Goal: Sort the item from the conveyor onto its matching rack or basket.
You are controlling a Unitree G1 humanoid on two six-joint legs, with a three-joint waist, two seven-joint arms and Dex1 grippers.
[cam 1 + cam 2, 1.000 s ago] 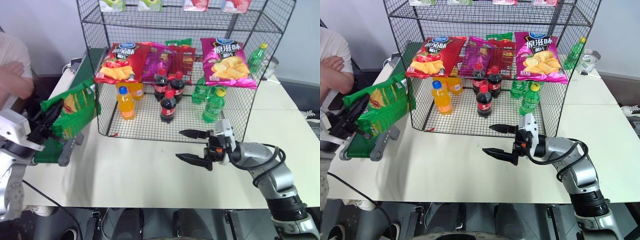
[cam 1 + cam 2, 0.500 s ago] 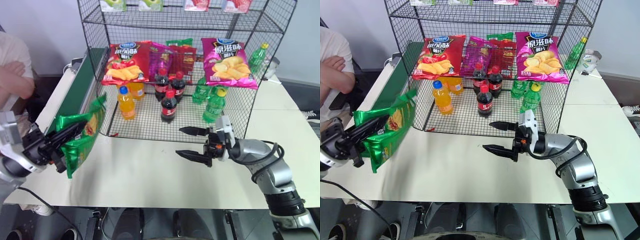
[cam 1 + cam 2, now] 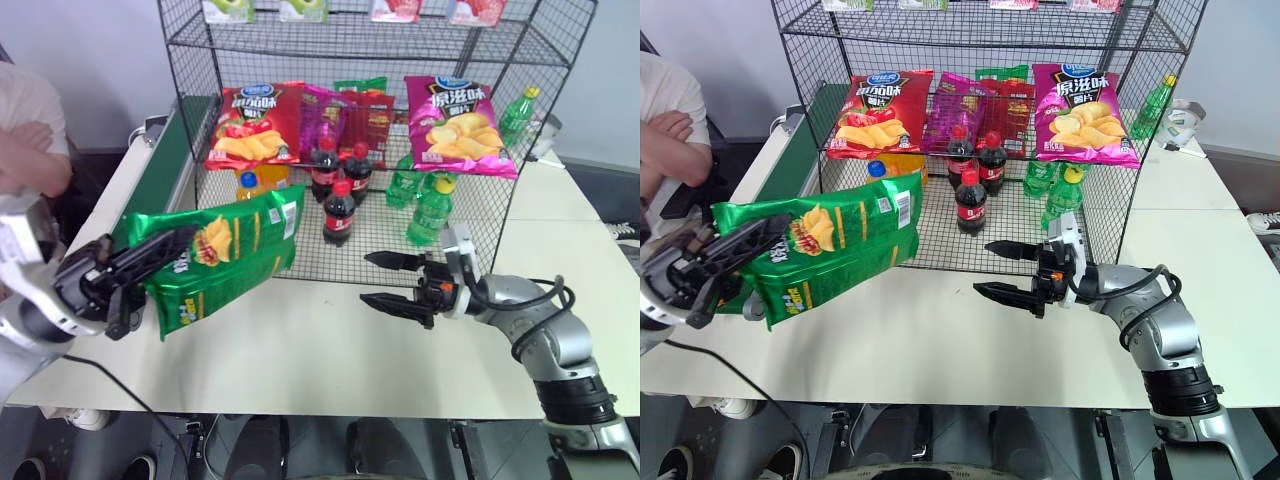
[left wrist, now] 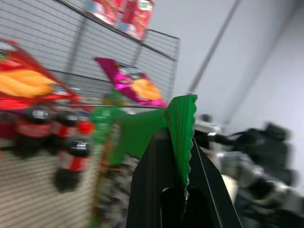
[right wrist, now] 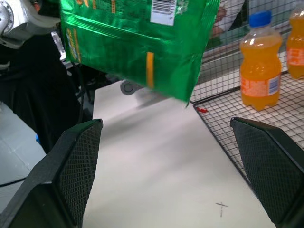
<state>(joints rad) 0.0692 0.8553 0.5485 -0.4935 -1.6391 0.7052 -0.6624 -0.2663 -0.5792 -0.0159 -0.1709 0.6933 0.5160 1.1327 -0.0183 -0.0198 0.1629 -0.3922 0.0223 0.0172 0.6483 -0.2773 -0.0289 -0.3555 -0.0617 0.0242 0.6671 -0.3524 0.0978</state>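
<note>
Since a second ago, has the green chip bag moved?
Yes. The green chip bag, clamped in the left gripper, has swung off the conveyor toward the wire rack, now hanging broadside before its lower left corner.

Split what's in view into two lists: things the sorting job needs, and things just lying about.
Job:
- green chip bag, pinched in the left gripper
- conveyor
- black wire rack
- right gripper, fingers open

Lying about:
- red chip bag
- magenta chip bag
- cola bottles
- orange drink bottle
- green bottles
</note>
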